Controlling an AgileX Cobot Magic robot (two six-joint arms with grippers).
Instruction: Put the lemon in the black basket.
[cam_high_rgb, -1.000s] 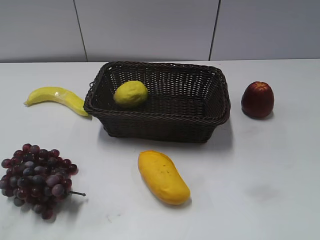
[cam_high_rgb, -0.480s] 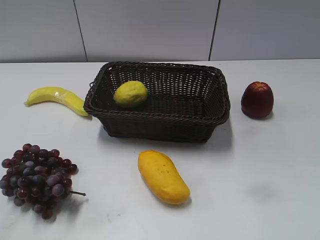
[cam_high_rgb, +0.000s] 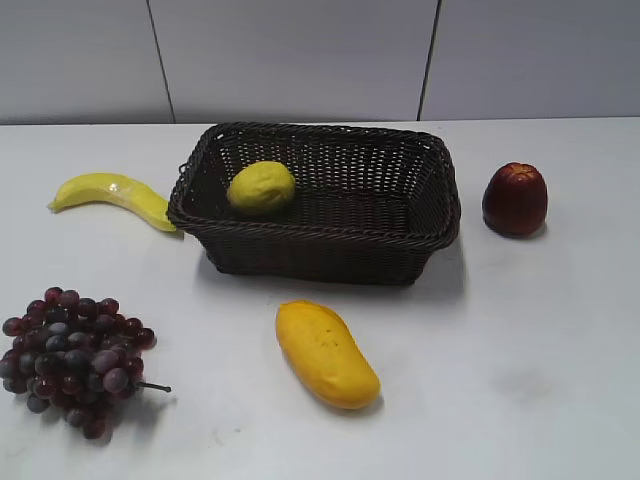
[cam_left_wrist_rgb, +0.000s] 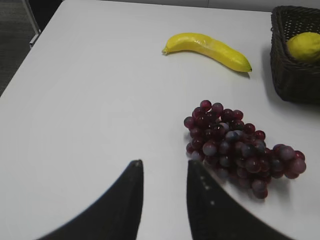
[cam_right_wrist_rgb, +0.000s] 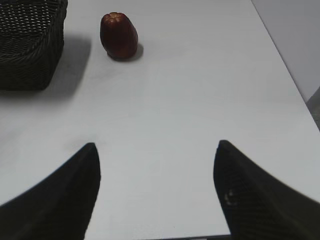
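Small plump pale greenish-yellow lemon with dimpled skin (cam_high_rgb: 261, 187) sitting inside large dark woven wicker basket (cam_high_rgb: 400, 255), at its left end, leaning near left wall. Task looking done. Lemon likely light, firm, rounded; dimpled skin giving some grip; best hold across short middle, not pointed ends.

Left gripper (cam_left_wrist_rgb: 165, 172) hovering over white tabletop (cam_high_rgb: 520, 340) beside dark red grape bunch (cam_left_wrist_rgb: 240, 145), jaws parted narrowly, holding nothing; lemon well apart, far right in that view. Right gripper (cam_right_wrist_rgb: 156, 155) hanging with jaws spread wide, empty; lemon not showing there.
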